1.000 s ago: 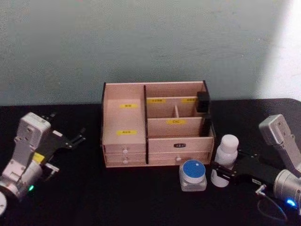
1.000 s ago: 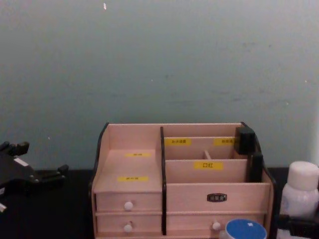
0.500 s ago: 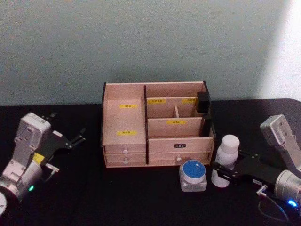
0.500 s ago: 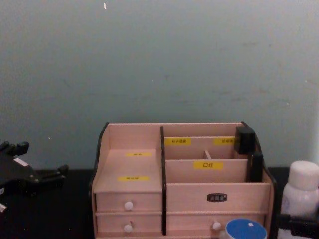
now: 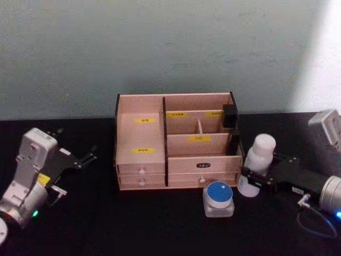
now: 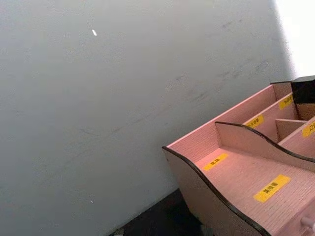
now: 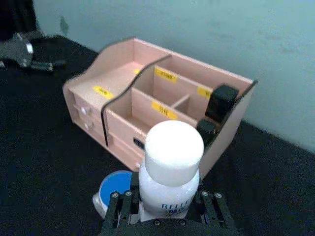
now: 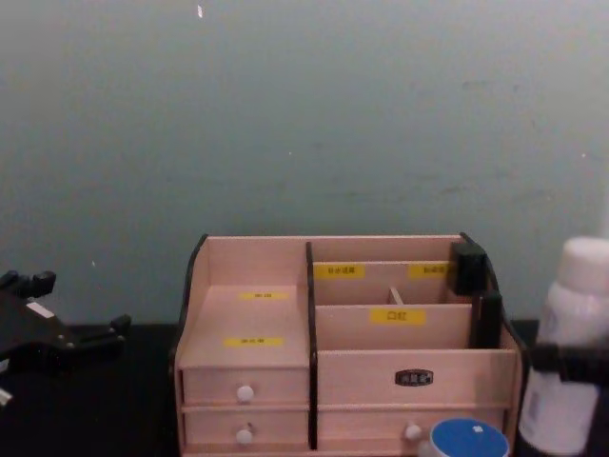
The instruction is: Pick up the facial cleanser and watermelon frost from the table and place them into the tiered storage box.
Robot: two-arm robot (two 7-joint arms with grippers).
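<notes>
The facial cleanser (image 5: 259, 160), a tall white bottle with a rounded cap, hangs tilted just off the table at the right end of the tiered storage box (image 5: 205, 164). My right gripper (image 5: 262, 173) is shut on its body; the right wrist view has the bottle (image 7: 171, 169) upright between the fingers (image 7: 121, 211). The watermelon frost (image 5: 218, 198), a squat jar with a blue lid, stands on the table in front of the box's right drawers and left of the bottle. From the chest, the bottle (image 8: 569, 333) rises beside the box (image 8: 409, 376). My left gripper (image 5: 74, 146) is parked open at far left.
The black table (image 5: 133, 224) runs to a pale green wall behind the box. A black block (image 5: 230, 114) sits at the box's back right corner. The left wrist view looks past the box's left side wall (image 6: 211, 191) to the wall.
My right gripper has lifted the facial cleanser off the table and carried it up and slightly right, tilting it. The jar, the box and the left arm have stayed put.
</notes>
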